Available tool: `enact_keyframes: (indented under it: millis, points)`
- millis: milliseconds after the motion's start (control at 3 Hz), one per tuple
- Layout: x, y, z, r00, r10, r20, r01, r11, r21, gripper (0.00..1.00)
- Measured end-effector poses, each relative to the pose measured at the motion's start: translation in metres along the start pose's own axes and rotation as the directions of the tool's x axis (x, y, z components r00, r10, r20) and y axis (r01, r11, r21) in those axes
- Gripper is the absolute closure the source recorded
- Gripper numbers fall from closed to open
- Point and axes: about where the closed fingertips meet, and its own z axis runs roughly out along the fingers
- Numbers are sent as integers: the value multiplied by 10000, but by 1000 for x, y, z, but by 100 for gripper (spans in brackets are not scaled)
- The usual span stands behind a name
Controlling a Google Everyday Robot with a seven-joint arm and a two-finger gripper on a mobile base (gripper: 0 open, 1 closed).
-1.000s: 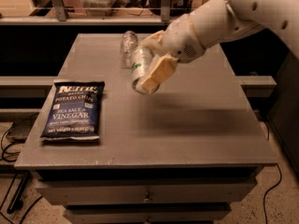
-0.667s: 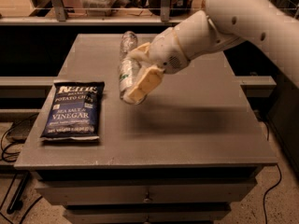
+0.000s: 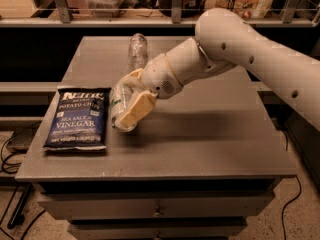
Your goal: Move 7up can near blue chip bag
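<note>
The blue chip bag (image 3: 77, 118) lies flat at the table's left front, its white lettering reading "Sea Salt & Vinegar". My gripper (image 3: 127, 106) is just right of the bag and is opening around the 7up can (image 3: 119, 106), a silvery can with green markings. The can is tilted, its lower end close to or on the table top right beside the bag's right edge. The cream fingers (image 3: 136, 109) cover much of the can's right side. The white arm (image 3: 240, 54) reaches in from the upper right.
A clear crinkled plastic bottle (image 3: 138, 49) lies at the back of the grey table (image 3: 200, 144). Shelves with goods run behind the table. Drawers sit under the table's front edge. Cables lie on the floor at the left.
The gripper has carried the can from the table's middle back down and to the left, ending right beside the chip bag. The bottle and the bag have not moved.
</note>
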Motion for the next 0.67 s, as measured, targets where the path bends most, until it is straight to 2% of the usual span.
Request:
enact_keyframes:
  millis: [333, 667]
  points:
    - [2, 7, 17, 9991, 299, 289, -290, 9991, -297, 12]
    - [-4, 11, 30, 9953, 516, 822, -483, 9979, -422, 0]
